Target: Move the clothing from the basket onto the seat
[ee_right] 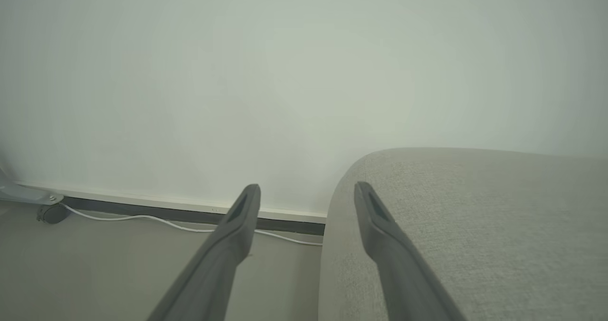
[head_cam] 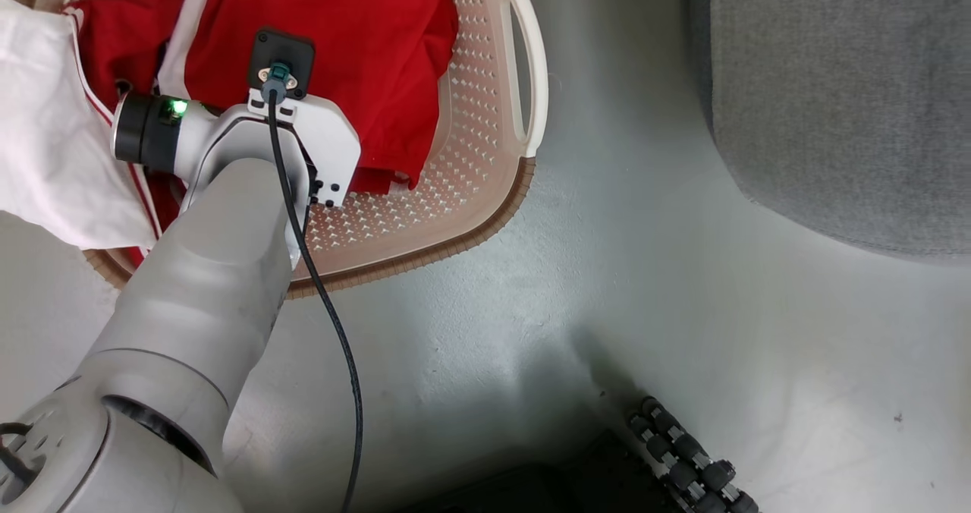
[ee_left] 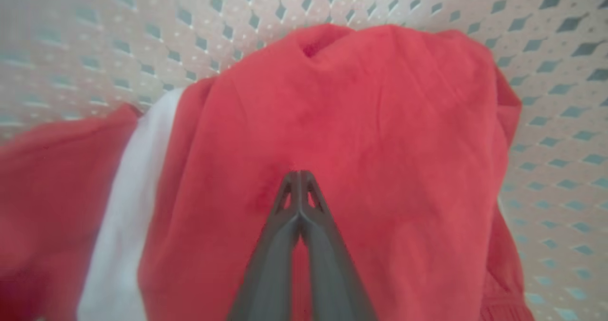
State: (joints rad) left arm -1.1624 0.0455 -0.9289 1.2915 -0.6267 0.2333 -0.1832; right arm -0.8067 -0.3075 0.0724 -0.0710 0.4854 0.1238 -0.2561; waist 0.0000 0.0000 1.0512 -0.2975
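The clothing (head_cam: 379,50) is red fabric with a white band, bunched in the cream perforated basket (head_cam: 470,194) at the upper left of the head view. My left arm reaches down into the basket, and its wrist hides the fingers there. In the left wrist view my left gripper (ee_left: 299,174) is shut, its tips over the smooth middle of the red clothing (ee_left: 380,136). The grey seat (head_cam: 842,95) lies at the upper right. My right gripper (ee_right: 307,193) hangs open in the air beside the seat's corner (ee_right: 475,226), holding nothing.
A white piece of fabric (head_cam: 45,141) drapes over the basket's left rim. Bare pale floor (head_cam: 622,308) separates basket and seat. My base's dark roller wheel (head_cam: 683,452) shows at the bottom. A white cable (ee_right: 142,219) runs along the wall's skirting.
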